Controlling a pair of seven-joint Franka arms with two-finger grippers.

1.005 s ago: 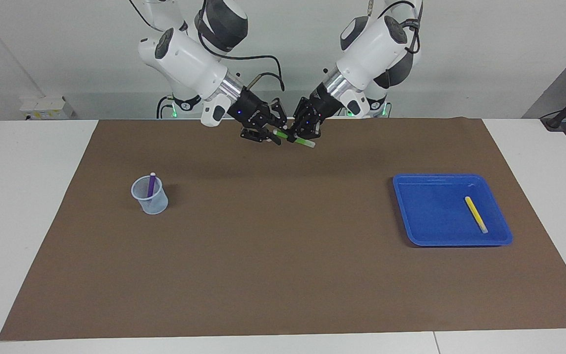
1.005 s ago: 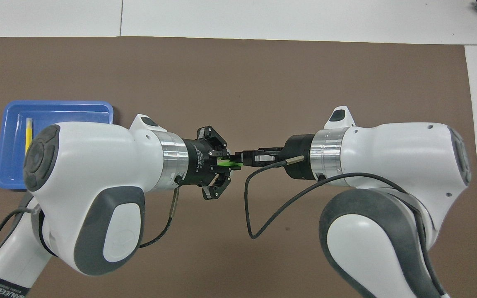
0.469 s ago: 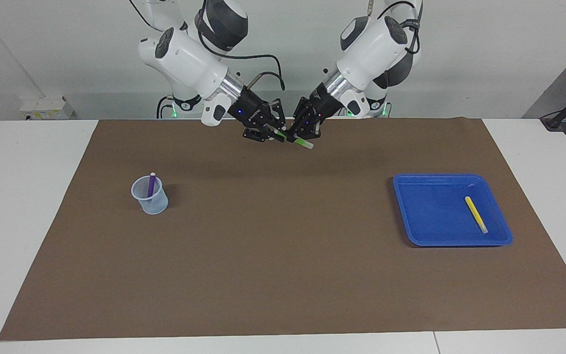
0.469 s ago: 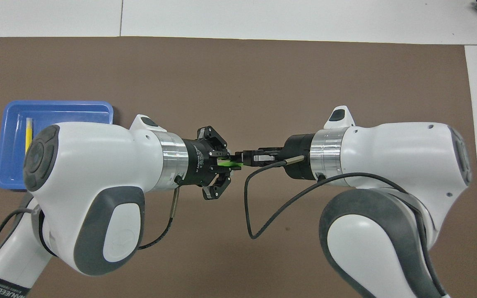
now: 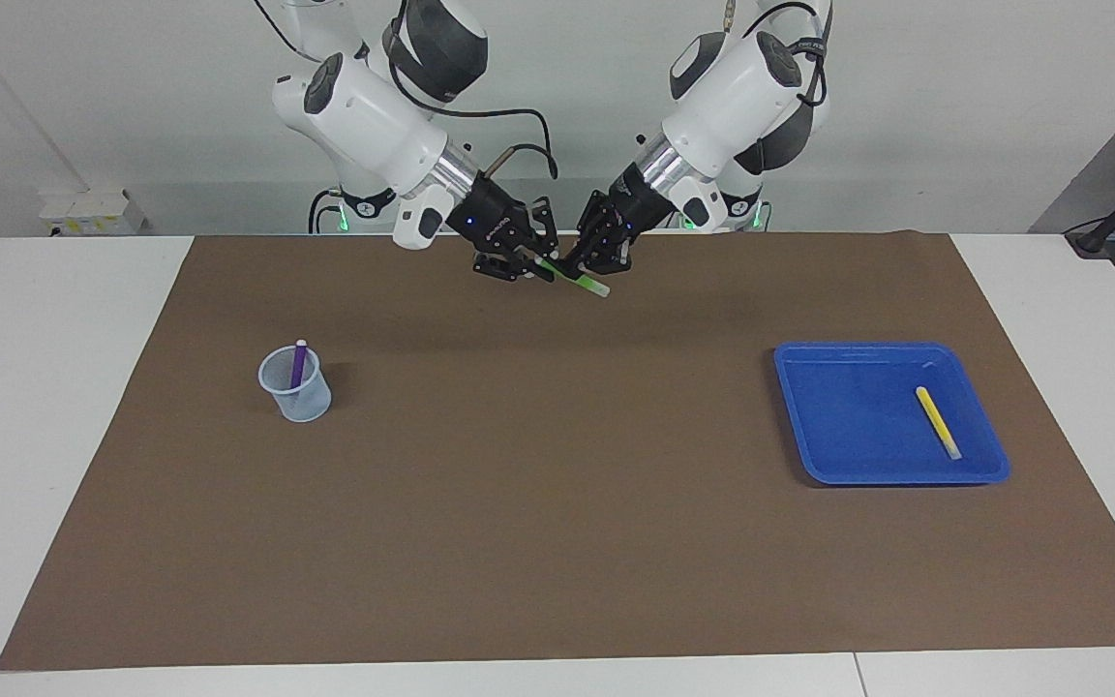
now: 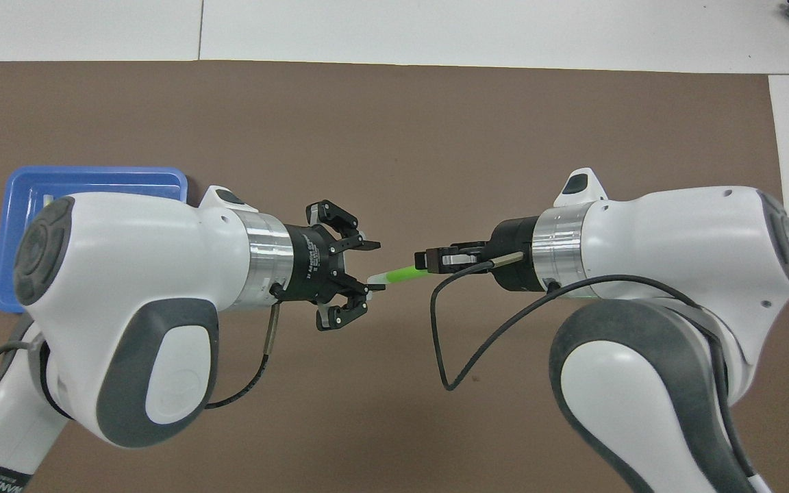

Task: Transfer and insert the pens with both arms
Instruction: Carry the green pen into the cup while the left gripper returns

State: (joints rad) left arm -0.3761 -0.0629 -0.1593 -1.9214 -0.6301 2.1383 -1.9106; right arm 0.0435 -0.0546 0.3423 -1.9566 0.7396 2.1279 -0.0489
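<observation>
Passing the green pen between our two arms above the brown mat, we stand midway through the job. Our right hand is clamped on one end of the green pen, while our left hand has its fingers parted around the pen's pale cap end, no longer gripping it. One pen is home: the purple pen stands in the clear cup toward the right arm's end of the desk. The yellow pen lies untouched in the blue tray toward the left arm's end. By our reckoning, the green pen must yet reach the cup, then the yellow one.
</observation>
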